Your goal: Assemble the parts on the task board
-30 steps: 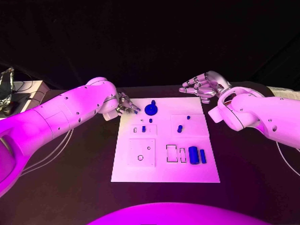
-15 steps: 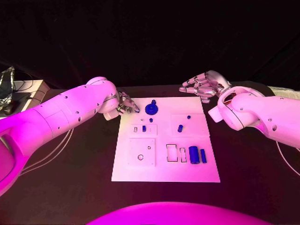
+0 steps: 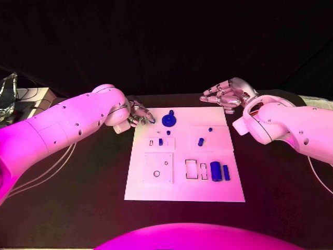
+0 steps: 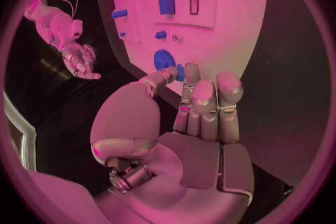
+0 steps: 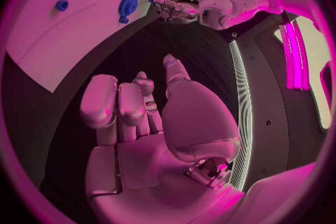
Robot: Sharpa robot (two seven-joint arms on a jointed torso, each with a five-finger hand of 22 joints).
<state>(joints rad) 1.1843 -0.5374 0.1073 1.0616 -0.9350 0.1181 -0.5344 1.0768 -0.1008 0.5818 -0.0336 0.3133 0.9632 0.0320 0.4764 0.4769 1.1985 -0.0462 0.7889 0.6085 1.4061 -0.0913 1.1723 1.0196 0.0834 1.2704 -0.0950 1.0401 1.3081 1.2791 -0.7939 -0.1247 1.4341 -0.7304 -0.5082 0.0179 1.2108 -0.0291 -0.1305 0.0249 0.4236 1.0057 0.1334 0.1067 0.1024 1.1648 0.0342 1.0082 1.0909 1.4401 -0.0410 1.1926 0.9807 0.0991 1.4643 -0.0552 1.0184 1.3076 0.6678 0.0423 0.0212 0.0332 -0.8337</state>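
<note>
The white task board (image 3: pixel 185 185) lies in the middle of the table. On it are a round blue knob (image 3: pixel 169 121) at the far side, small blue pegs (image 3: pixel 201 141) mid-board, and two blue cylinders (image 3: pixel 215 171) beside empty slots (image 3: pixel 190 169). My left hand (image 3: pixel 139 115) hovers at the board's far left corner, just left of the knob (image 4: pixel 164 60), pinching a small blue part (image 4: pixel 180 71) in its fingertips (image 4: pixel 190 75). My right hand (image 3: pixel 225 95) hangs beyond the board's far right corner, fingers loosely curled, holding nothing (image 5: pixel 133 106).
A crinkled silver bag (image 3: pixel 1 96) sits on a pale box (image 3: pixel 33 101) at the far left. Thin cables (image 3: pixel 50 169) trail over the table under my left arm. The black table (image 3: pixel 286 198) extends around the board on all sides.
My left hand with the small blue part has risen slightly at the board's far left corner. The right hand stays where it was.
</note>
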